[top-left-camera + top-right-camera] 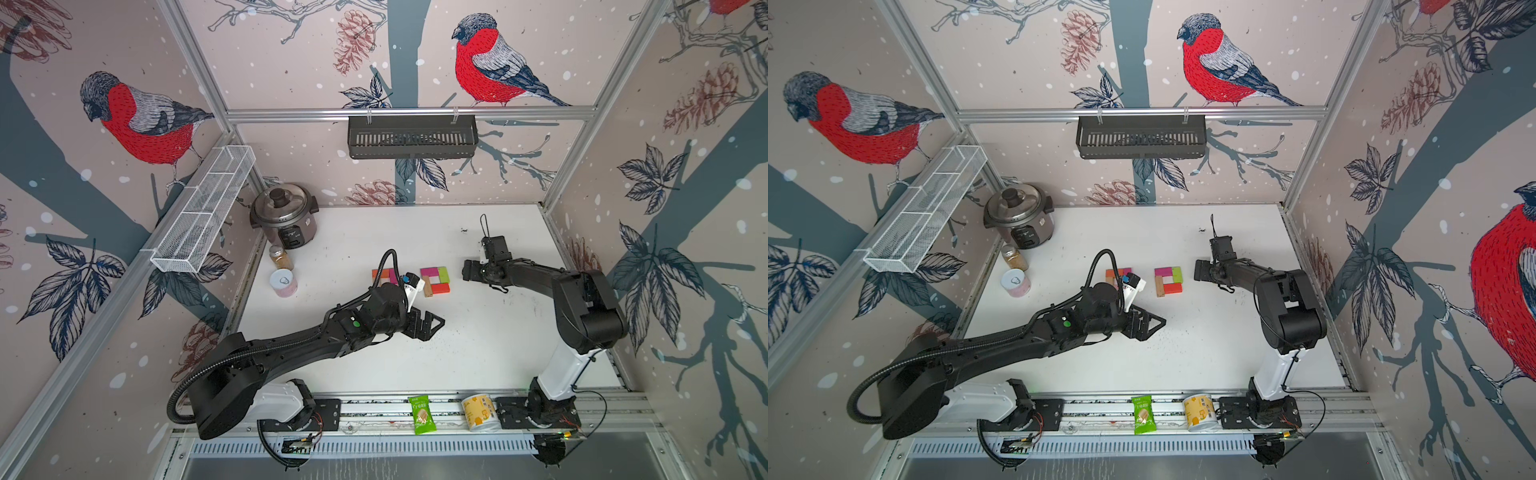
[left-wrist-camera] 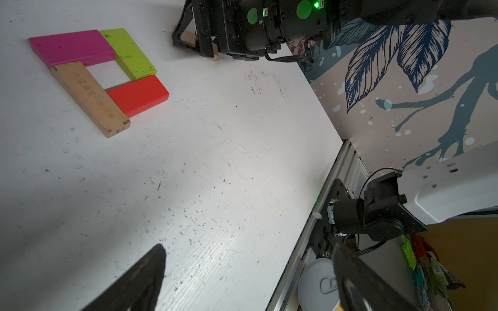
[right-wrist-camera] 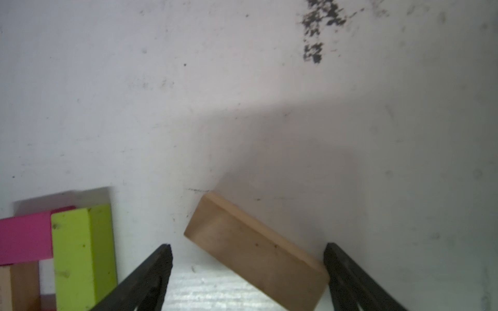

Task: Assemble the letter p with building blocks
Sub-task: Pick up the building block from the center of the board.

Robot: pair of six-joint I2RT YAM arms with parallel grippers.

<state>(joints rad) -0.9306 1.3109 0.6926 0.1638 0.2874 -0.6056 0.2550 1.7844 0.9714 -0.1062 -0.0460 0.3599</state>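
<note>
Straddling an ungripped wood block (image 3: 256, 253), right jaws wide; left jaws wide, empty.

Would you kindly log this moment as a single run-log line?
stage: P loop laid | left end effector: open, empty | right end effector: open astride loose wood block

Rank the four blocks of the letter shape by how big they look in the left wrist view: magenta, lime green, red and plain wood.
1. wood bar, the longest.
2. magenta block.
3. lime green block and red block: they look about alike, so I won't rank them against each other.
</note>
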